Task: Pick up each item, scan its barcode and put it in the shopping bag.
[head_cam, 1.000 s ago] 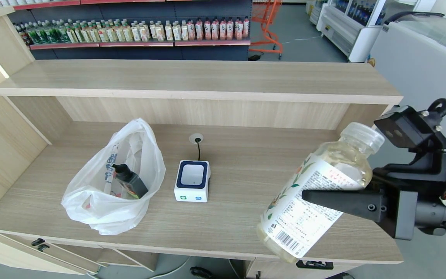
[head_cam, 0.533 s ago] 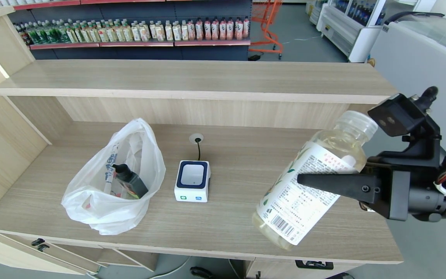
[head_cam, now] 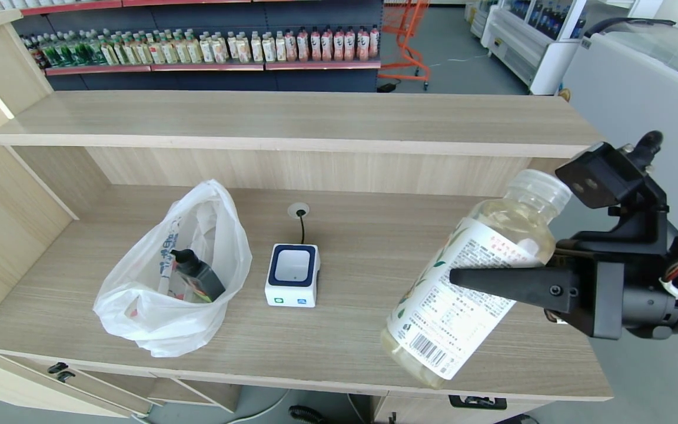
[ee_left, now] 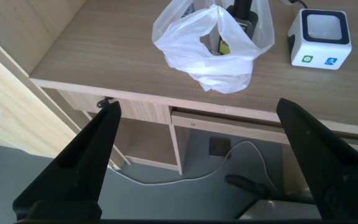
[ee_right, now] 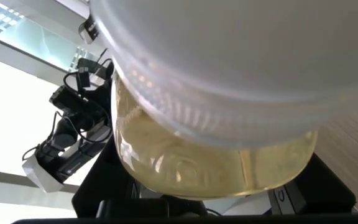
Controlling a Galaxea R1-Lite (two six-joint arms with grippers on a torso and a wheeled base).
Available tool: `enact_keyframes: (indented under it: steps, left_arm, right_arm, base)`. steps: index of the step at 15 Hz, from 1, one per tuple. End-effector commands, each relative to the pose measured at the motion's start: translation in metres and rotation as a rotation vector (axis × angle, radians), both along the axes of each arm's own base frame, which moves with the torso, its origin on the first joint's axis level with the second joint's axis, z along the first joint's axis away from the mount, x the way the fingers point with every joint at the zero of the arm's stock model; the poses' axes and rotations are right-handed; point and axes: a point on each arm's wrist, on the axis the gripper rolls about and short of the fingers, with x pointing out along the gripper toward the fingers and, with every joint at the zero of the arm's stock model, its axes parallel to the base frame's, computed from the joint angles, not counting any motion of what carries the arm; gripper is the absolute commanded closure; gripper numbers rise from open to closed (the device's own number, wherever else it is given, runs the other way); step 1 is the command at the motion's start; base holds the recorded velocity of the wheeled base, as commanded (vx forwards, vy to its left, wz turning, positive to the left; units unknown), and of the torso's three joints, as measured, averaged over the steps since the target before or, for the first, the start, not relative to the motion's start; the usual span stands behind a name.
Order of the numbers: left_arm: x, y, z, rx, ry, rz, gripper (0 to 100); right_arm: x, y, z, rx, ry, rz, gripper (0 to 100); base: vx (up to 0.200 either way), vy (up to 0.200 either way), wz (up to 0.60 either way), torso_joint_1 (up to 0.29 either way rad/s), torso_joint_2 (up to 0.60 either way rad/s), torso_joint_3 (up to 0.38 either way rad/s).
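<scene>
The right arm extends level from the right, its gripper (head_cam: 495,265) clamped on a clear plastic bottle of pale yellow drink (head_cam: 462,306), held tilted, cap uppermost, above the wooden counter's (head_cam: 362,330) right end. The left gripper (ee_left: 194,162) hangs spread wide in front of and above the counter's front edge.

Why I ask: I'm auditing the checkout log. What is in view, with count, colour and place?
drink bottle: 1, clear with pale yellow liquid and white label, held tilted above the counter's right end.
shopping bag: 1, white plastic, open, on the counter's left part.
pump bottle: 1, dark, inside the shopping bag.
barcode scanner: 1, white with dark blue frame, on the counter right of the bag, apart from it.
counter: 1, light wood.
shelf bottles: many, mixed colours, on the store shelf behind.
left gripper: 1, black, open, in front of the counter's edge.
right gripper: 1, black, shut on the drink bottle.
</scene>
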Motion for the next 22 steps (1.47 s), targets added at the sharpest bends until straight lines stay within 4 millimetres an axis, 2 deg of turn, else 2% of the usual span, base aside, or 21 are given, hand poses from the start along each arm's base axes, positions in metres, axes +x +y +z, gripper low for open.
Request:
enact_keyframes:
  steps: [1, 14, 16, 19, 20, 21, 22]
  left_arm:
    - [0.0, 0.0, 0.0, 0.0, 0.0, 0.001, 0]
    - [0.0, 0.0, 0.0, 0.0, 0.0, 0.001, 0]
    - [0.0, 0.0, 0.0, 0.0, 0.0, 0.001, 0]
    - [0.0, 0.0, 0.0, 0.0, 0.0, 0.001, 0]
    - [0.0, 0.0, 0.0, 0.0, 0.0, 0.001, 0]
    - [0.0, 0.0, 0.0, 0.0, 0.0, 0.001, 0]
    - [0.0, 0.0, 0.0, 0.0, 0.001, 0.001, 0]
  right_arm:
    - [-0.001, 0.001, 0.0, 0.0, 0.0, 0.008, 100]
    - [-0.005, 0.002, 0.003, 0.006, -0.02, 0.02, 100]
    - [-0.005, -0.003, 0.003, -0.021, -0.123, 0.005, 100]
    - [0.006, -0.039, -0.002, -0.208, -0.455, -0.156, 100]
    - [0.011, -0.06, -0.005, -0.365, -0.599, -0.296, 100]
    - [0.014, -0.067, -0.007, -0.438, -0.646, -0.36, 100]
    - [0.018, -0.09, -0.009, -0.637, -0.731, -0.547, 100]
  base:
    - [0.0, 0.0, 0.0, 0.0, 0.0, 0.0]
    - [0.0, 0.0, 0.0, 0.0, 0.0, 0.0]
    - [0.0, 0.0, 0.0, 0.0, 0.0, 0.0]
    - [0.0, 0.0, 0.0, 0.0, 0.0, 0.0]
    - [0.0, 0.0, 0.0, 0.0, 0.0, 0.0]
    - [0.0, 0.0, 0.0, 0.0, 0.0, 0.0]
    - [0.0, 0.0, 0.0, 0.0, 0.0, 0.0]
